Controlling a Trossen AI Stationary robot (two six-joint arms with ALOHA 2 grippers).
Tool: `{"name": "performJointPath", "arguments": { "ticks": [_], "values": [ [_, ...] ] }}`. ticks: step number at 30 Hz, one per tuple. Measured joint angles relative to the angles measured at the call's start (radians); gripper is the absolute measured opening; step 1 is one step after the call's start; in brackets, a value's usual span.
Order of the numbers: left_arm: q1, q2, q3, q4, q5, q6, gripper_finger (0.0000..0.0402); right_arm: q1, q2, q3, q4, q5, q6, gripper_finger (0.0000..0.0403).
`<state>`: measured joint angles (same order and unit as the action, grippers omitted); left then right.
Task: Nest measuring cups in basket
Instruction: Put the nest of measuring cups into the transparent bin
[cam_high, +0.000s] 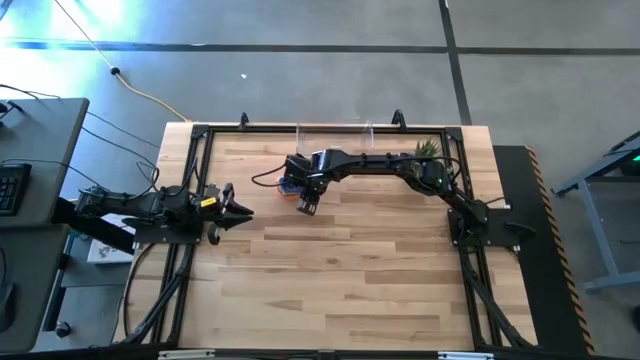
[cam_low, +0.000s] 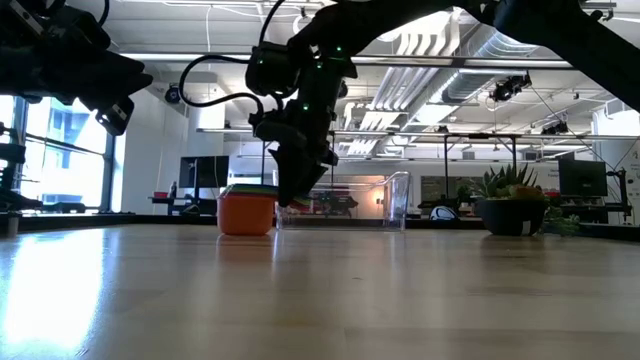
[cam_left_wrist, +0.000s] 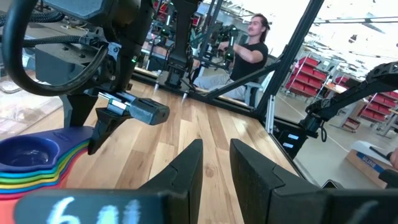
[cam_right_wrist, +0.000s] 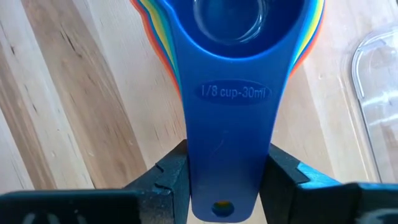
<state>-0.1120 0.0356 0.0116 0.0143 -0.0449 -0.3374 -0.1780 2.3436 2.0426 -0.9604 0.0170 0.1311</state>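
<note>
Here: one nested cup stack (cam_right_wrist: 249, 37); right hand (cam_right_wrist: 230, 180) clamps blue handle (cam_right_wrist: 231, 137)

right end effector (cam_low: 292, 195) low beside orange cup stack (cam_low: 246, 210); clear basket (cam_low: 392, 203) behind, blue handle gripped.

- A wooden table (cam_high: 340, 280) stood on a grey floor (cam_high: 300, 80).
- A potted plant (cam_high: 427, 148) sat at the table's far right corner.
- A desk (cam_high: 30, 150) stood left of the table.
- A seated person (cam_left_wrist: 239, 53) showed beyond it.
</note>
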Motion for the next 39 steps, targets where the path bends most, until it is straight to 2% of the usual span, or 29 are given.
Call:
{"name": "performJointPath", "arguments": {
  "ticks": [39],
  "values": [
    [0.0, 0.0, 0.0, 0.0, 0.0, 0.0, 0.0071, 0.015, -0.009, 0.0, 0.029, -0.001, 0.002, 0.0124]
  ]
}}
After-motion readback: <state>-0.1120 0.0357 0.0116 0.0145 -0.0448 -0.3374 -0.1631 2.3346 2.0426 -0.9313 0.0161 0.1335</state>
